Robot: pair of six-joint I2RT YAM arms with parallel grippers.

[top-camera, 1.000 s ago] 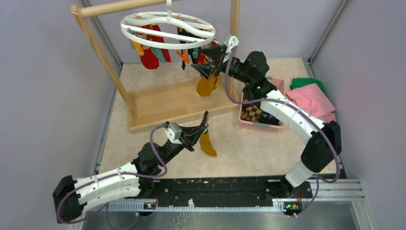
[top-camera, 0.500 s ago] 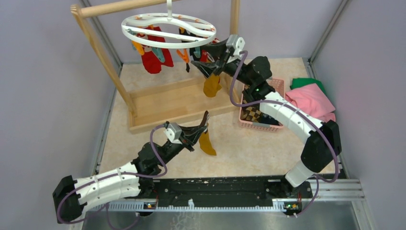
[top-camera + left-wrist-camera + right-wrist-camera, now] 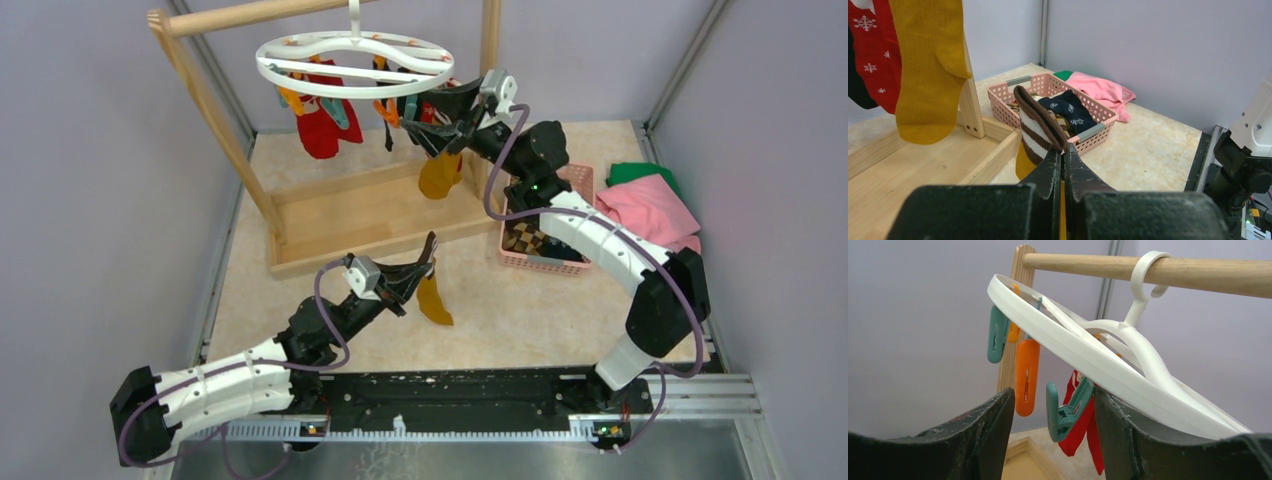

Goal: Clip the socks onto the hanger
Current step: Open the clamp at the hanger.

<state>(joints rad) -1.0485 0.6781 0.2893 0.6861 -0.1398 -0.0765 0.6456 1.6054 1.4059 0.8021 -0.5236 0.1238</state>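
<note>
Pink basket [image 3: 540, 263] toward the tabletop's [image 3: 520, 312] far right corner.
Inside: navy socks [image 3: 1070, 107], argyle sock [image 3: 525, 237]; left tool [image 3: 1064, 152] pinching a striped sock [image 3: 1035, 127], right tool [image 3: 1053, 392] spread under the hanger [image 3: 1088, 360].

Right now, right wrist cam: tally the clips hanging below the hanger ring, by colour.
Teal clips: 2
Orange clips: 2
Total: 4
Orange specks seen through the hanger ring are too hidden to count.
</note>
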